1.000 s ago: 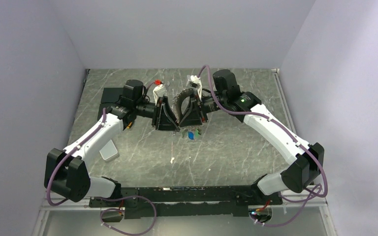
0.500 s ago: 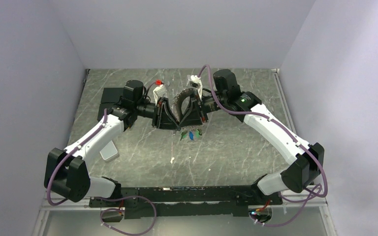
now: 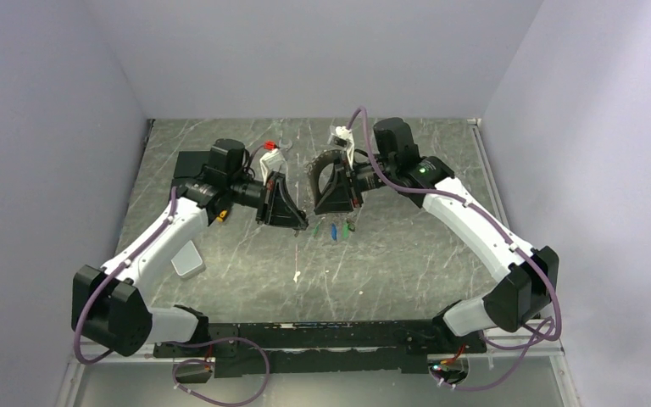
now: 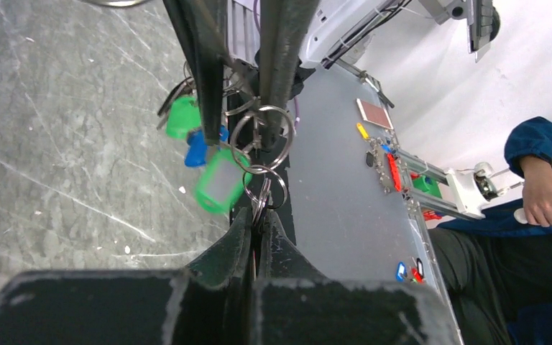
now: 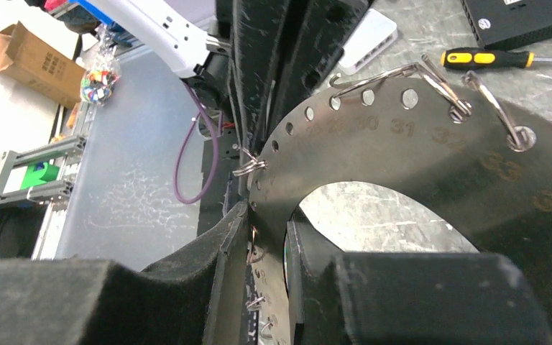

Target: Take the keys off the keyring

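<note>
The keyring (image 5: 417, 136) is a wide flat dark metal hoop with numbered holes and small wire rings; my right gripper (image 5: 267, 215) is shut on its rim, holding it above the table (image 3: 315, 165). Keys with green (image 4: 182, 116) and blue (image 4: 197, 149) heads and a green tag (image 4: 218, 183) hang under it on linked silver rings (image 4: 262, 133). My left gripper (image 4: 260, 215) is shut on the lowest small ring (image 4: 264, 188). In the top view the left gripper (image 3: 303, 222) and the right gripper (image 3: 319, 202) face each other, with the keys (image 3: 332, 231) dangling below the right gripper.
A black box (image 3: 191, 163) and a yellow-handled screwdriver (image 5: 474, 57) lie at the left rear. A white block (image 3: 188, 259) sits beside the left arm. A red-capped part (image 3: 273, 142) sits on my left gripper's wrist, a small white scrap (image 3: 297, 275) lies in front of the grippers.
My left gripper has shut on the small ring and drawn back to the left. The right gripper has shifted slightly right with the hoop, and the keys still hang below it.
</note>
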### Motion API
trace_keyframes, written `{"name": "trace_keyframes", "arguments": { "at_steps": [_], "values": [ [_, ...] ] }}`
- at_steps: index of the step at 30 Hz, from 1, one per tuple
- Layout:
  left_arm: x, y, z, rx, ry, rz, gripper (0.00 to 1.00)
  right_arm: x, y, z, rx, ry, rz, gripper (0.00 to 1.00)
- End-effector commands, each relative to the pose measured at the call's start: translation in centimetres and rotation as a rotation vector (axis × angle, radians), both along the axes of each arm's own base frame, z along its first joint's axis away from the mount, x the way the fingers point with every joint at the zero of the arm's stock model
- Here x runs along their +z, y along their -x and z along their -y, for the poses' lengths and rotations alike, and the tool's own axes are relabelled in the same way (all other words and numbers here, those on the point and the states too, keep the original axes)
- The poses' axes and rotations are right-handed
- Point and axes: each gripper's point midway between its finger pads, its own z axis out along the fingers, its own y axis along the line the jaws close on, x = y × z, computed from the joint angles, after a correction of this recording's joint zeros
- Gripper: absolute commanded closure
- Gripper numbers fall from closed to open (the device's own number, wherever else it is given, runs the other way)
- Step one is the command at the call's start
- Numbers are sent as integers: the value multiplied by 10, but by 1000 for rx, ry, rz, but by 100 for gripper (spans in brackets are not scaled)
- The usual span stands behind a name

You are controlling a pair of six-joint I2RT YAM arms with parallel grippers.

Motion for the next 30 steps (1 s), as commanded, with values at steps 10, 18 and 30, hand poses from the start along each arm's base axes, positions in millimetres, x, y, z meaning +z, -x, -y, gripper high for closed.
{"name": "trace_keyframes", "arguments": {
  "at_steps": [10,18,30],
  "values": [
    [13,-2,-11,36,-77,118,100,-15,-11,0,-4,-19,19,97],
    [21,-7,-11,33,-83,183,100,-34,-6,1,12,-2,-6,91],
    [9,-7,-9,23,-91,157,100,-50,17,-4,48,19,-13,63]
  ]
}}
